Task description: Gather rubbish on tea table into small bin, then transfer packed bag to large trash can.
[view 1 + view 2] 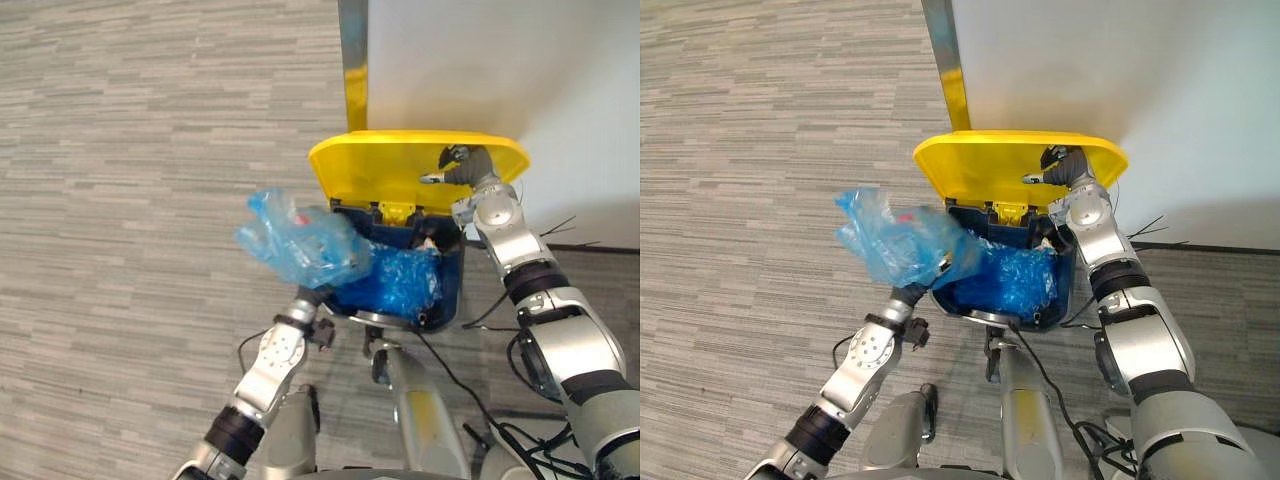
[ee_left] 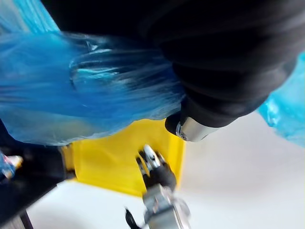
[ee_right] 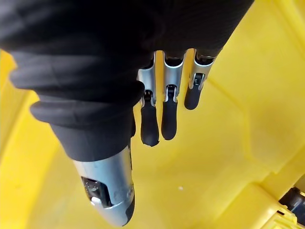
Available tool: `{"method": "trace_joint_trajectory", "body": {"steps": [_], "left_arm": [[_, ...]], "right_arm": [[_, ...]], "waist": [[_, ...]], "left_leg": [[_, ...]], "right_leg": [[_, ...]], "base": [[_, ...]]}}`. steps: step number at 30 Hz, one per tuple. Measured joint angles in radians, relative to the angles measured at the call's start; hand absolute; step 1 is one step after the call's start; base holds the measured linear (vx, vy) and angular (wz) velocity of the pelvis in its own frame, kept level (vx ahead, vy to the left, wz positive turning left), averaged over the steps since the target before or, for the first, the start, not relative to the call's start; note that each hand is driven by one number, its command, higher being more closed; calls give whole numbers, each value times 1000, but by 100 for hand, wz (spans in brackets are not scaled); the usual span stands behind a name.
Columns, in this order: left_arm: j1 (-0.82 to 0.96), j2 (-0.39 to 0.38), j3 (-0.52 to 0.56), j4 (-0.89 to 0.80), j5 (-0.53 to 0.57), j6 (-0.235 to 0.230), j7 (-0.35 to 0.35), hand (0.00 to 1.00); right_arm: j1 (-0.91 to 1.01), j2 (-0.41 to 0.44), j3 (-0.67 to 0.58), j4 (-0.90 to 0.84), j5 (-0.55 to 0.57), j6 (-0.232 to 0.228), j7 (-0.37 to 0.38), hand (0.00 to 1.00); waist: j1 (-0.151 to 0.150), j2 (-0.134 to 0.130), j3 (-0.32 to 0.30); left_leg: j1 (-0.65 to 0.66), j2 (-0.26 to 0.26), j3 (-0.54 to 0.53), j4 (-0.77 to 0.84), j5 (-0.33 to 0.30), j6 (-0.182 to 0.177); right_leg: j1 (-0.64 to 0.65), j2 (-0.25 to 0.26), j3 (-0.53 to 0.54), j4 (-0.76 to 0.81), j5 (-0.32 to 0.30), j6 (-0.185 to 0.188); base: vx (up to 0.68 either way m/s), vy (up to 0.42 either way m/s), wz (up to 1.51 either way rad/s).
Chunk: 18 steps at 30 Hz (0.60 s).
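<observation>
A crumpled blue plastic bag (image 1: 300, 240) with rubbish inside hangs over the near left rim of the large dark-blue trash can (image 1: 452, 290). My left hand (image 1: 906, 297) is below the bag, shut on its bunched neck; in the left wrist view the bag (image 2: 71, 86) spreads out past the hand's dark cover. The can's yellow lid (image 1: 380, 170) stands raised. My right hand (image 1: 458, 165) rests on its underside with straight fingers (image 3: 164, 114), holding it up. A blue liner (image 1: 402, 280) fills the can's inside.
The can stands against a white wall (image 1: 480, 60) with a brass-coloured edge strip (image 1: 352, 60). Grey striped carpet (image 1: 120, 200) spreads to the left and in front. A dark skirting line (image 1: 600, 248) runs along the wall's foot at the right.
</observation>
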Motion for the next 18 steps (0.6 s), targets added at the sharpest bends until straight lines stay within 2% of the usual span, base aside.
{"method": "trace_joint_trajectory", "body": {"steps": [1, 2, 4, 5, 7, 9, 10, 12, 13, 18], "left_arm": [[-54, -8, -42, -3, -7, 0, -4, 100], [-96, -37, -57, -5, -15, -1, -3, 100], [-174, -63, -74, 3, -15, -1, 5, 100], [-218, -68, -82, 18, -14, -2, 5, 100], [-278, -81, -86, 72, -4, -2, 19, 100], [-318, -96, -79, 147, 16, -3, 38, 100], [-366, -100, -71, 281, 49, -2, 68, 100], [-384, -102, -69, 355, 71, 7, 79, 100], [-403, -106, -66, 442, 108, 26, 93, 100], [-474, -145, 24, 624, 188, 72, 129, 100]], "right_arm": [[-14, -13, -1, 0, 0, 0, -1, 0], [-43, -17, 2, -2, 0, 0, 1, 0], [-78, -15, 6, -3, 0, 0, 3, 0], [-85, -11, 7, -4, 0, -2, 4, 0], [-95, -8, 7, -5, 0, -2, 14, 0], [-104, -6, 24, -9, 1, -2, 20, 0], [-113, -6, 38, -26, 1, -2, 19, 0], [-118, -7, 38, -52, 1, -2, 19, 0], [-120, -7, 38, -95, 1, -5, 19, 0], [-139, -6, 44, -222, 2, -10, 15, 0]], "waist": [[-39, -20, 16], [-37, -6, 25], [-32, -4, 32], [-34, -22, 43], [-42, -27, 56], [-49, -32, 64], [-60, -38, 80], [-65, -41, 96], [-66, -51, 108], [-79, -78, 132]], "left_leg": [[1, -23, -12, -10, 13, -24], [-14, -22, -24, 4, 17, -43], [1, -22, -23, 13, 16, -39], [5, -22, -21, 5, 12, -35], [8, -23, -18, 11, 14, -39], [6, -25, -5, 18, 14, -39], [-9, -25, 8, 32, 14, -40], [-20, -25, 15, 44, 13, -38], [-41, -25, 23, 52, 9, -31], [-134, -15, 56, 109, 5, -32]], "right_leg": [[17, -24, 120, 31, 4, -15], [13, -12, 101, 3, 11, -7], [-7, 4, 88, 0, 27, -1], [-11, 4, 88, 5, 34, -12], [-11, 4, 89, 8, 41, -22], [-12, 4, 97, 4, 39, -15], [-15, 3, 104, -7, 51, 3], [-18, 1, 105, -15, 60, 16], [-36, -1, 107, -25, 76, 29], [-114, 6, 112, -38, 105, 18]], "base": [[-22, -114, 65], [18, -103, 46], [61, -55, -14], [51, -49, -7], [-10, -28, -5], [-67, 7, -11], [-90, 27, -11], [-98, 32, -16], [-76, 22, -19], [-25, -7, -16]]}}
